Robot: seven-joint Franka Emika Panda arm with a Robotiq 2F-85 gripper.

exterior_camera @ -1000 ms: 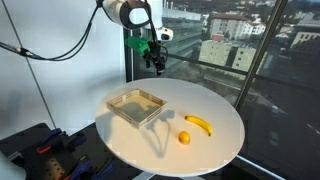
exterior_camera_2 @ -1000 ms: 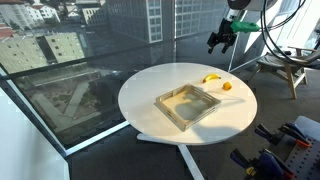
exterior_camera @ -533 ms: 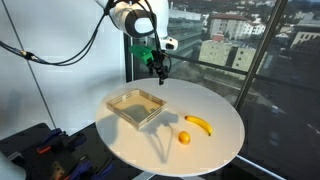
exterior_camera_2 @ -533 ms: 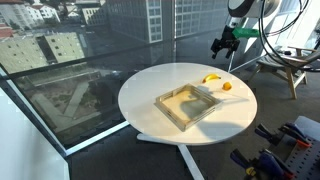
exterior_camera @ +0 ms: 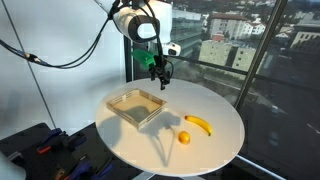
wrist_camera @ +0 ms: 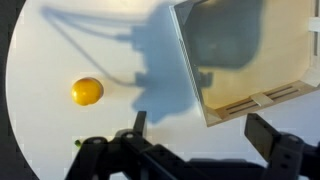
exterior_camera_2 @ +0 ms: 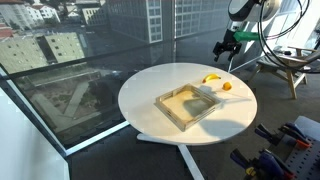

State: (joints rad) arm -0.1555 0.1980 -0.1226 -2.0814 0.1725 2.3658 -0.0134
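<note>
Fingers (wrist_camera: 138, 124) spread wide and empty, gripper (exterior_camera: 160, 74) pointing straight down, hovering above white table (exterior_camera: 215, 110), near tray (exterior_camera: 137, 106)

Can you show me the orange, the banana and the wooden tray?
Round orange fruit (exterior_camera: 184, 138): an exterior view, on its middle.
Curved yellow banana (exterior_camera: 199, 124): an exterior view, mid-length of its peel.
Shallow square wooden tray (exterior_camera: 136, 106): an exterior view, on its bare floor.
</note>
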